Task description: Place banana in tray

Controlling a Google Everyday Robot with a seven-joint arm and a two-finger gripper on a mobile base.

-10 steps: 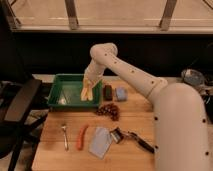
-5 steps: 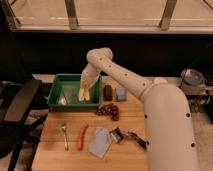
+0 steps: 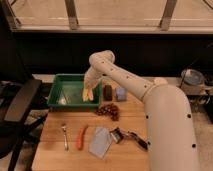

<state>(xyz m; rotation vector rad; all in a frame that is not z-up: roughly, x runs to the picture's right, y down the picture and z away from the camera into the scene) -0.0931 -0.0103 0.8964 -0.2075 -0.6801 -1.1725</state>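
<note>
The green tray (image 3: 60, 84) sits at the back left of the wooden table. My gripper (image 3: 89, 88) reaches down over the tray's right part, at the end of the white arm that comes in from the right. The gripper's open fingers hold nothing, pointing down just inside the tray's right wall. I cannot tell whether their tips touch the tray floor.
Next to the tray stand a dark block (image 3: 107, 92) and a blue-grey block (image 3: 120, 93). Grapes (image 3: 108, 110) lie in front of them. A fork (image 3: 65, 135), a carrot (image 3: 81, 137), a grey cloth (image 3: 100, 141) and a dark-handled tool (image 3: 129, 137) lie nearer. A black chair (image 3: 20, 107) stands on the left.
The arm has come a little lower, and the gripper has opened.
</note>
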